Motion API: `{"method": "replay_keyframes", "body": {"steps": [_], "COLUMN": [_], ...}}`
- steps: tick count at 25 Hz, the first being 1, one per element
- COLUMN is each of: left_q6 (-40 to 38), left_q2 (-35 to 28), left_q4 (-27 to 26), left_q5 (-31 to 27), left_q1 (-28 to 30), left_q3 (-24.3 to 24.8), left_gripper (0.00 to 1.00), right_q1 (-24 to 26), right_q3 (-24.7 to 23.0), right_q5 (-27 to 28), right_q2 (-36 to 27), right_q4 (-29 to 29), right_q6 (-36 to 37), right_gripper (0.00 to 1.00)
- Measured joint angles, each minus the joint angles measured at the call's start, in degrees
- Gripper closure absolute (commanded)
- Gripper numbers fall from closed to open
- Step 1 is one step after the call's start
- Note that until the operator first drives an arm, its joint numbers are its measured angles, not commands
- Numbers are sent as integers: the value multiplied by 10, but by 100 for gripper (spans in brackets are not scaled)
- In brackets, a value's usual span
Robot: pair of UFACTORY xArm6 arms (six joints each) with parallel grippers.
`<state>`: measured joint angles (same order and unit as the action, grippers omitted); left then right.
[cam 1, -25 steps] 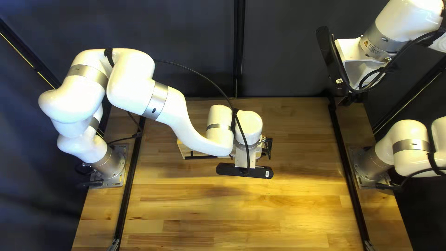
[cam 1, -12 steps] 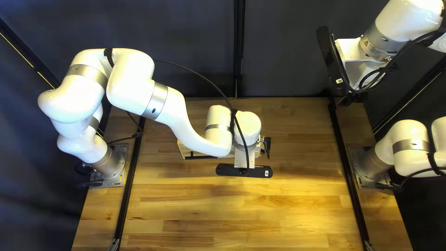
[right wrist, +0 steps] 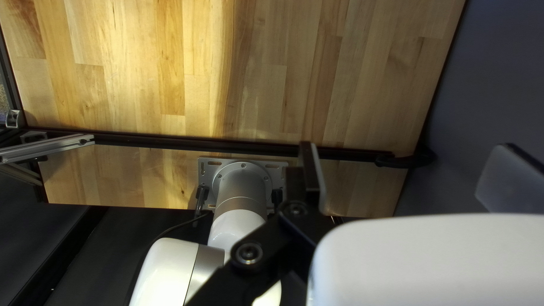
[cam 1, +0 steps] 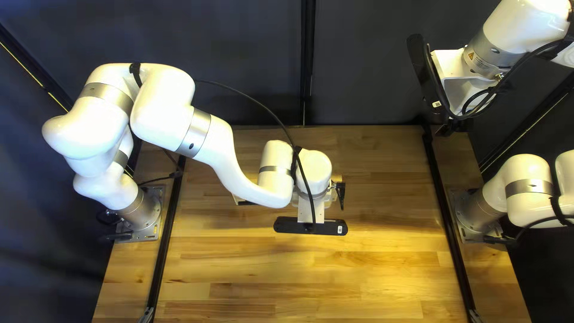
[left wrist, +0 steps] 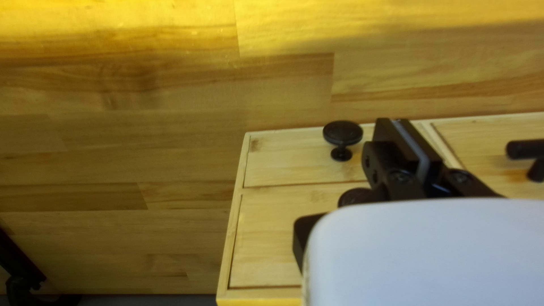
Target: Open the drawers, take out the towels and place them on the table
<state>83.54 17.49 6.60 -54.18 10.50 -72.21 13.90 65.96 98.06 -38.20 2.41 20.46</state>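
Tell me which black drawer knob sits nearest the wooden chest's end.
The fully visible round black knob, on the small light-wood drawer at the wooden chest's end; the other black knob sits further along.

The table (cam 1: 314, 278) is honey-coloured butcher block, with lighter and darker strips in staggered lengths. Under the left gripper (left wrist: 418, 151) the drawer chest (left wrist: 289, 161) is pale blond wood. The round knob (left wrist: 342, 134) just ahead of that gripper is matte black. The left arm (cam 1: 215, 139) and right arm (cam 1: 520, 188) are glossy white with silver bands. The cable (cam 1: 251, 96) is black and the curtain (cam 1: 224, 54) dark blue-grey.
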Motion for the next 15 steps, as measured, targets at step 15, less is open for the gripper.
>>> {"method": "replay_keyframes", "body": {"steps": [15], "left_q6": [-20], "left_q2": [5], "left_q4": [30], "left_q5": [-6], "left_q1": [-22], "left_q3": [-7], "left_gripper": [0], "right_q1": [0], "right_q3": [0], "right_q5": [0], "right_q2": [0], "right_q4": [0], "right_q6": [0], "right_gripper": [0]}}
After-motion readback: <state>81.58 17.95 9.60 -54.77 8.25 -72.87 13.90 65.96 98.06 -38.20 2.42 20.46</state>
